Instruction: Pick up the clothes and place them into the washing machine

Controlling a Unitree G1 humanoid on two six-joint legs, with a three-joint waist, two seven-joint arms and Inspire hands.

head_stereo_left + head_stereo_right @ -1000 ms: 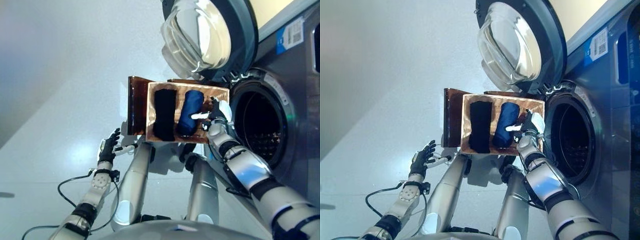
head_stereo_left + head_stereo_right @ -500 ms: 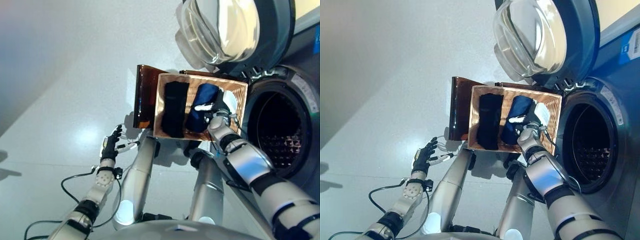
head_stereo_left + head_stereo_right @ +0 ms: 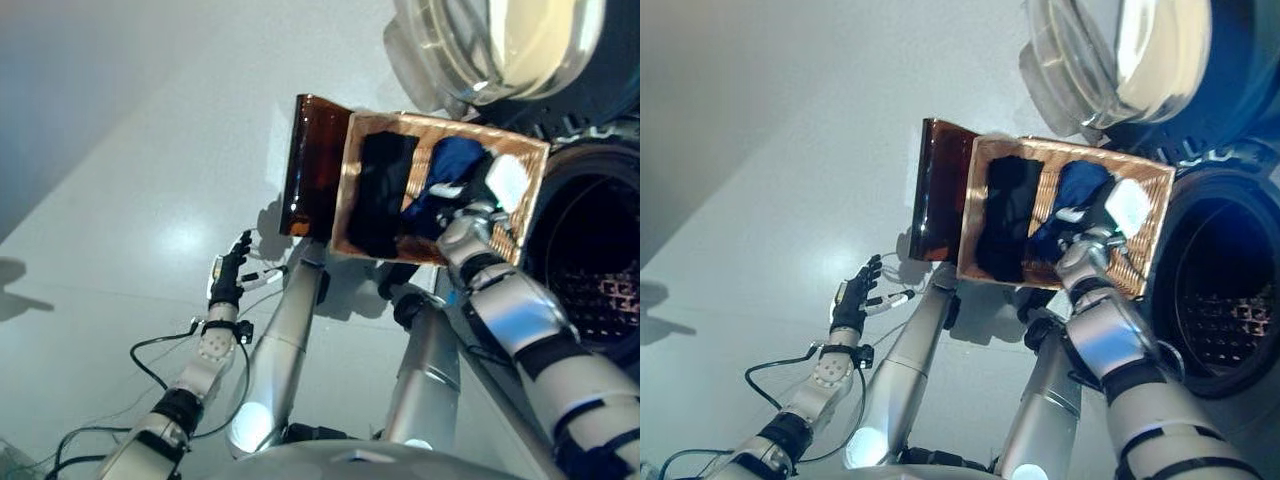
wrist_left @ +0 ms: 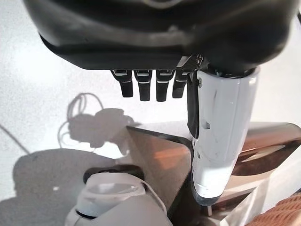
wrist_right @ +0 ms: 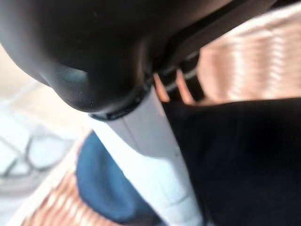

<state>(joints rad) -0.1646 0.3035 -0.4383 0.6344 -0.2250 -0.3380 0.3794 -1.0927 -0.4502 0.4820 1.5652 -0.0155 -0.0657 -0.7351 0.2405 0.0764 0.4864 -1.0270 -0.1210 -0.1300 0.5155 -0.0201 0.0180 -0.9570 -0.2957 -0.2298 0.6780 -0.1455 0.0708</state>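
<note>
A shallow wicker basket [image 3: 520, 215] rests on a low dark brown box [image 3: 315, 165] beside the washing machine's open drum [image 3: 590, 270]. In it lie a black cloth [image 3: 385, 195] and a bunched blue cloth [image 3: 455, 165]. My right hand [image 3: 470, 220] is in the basket, its white thumb across the blue cloth and its fingers curled into it. In the right wrist view my right hand [image 5: 94, 56] has its thumb over the blue cloth [image 5: 101, 183], beside the black cloth [image 5: 244, 155]. My left hand [image 3: 228, 275] hangs open and empty over the floor, left of the box.
The machine's round glass door [image 3: 500, 50] stands open above the basket. Grey floor [image 3: 130, 180] spreads to the left. The left wrist view shows my left hand [image 4: 155, 33] and the brown box [image 4: 263, 141] past it.
The camera has shifted, so the whole scene sits more to the right and higher. The blue cloth has gone from a neat roll to a bunched shape under my right hand.
</note>
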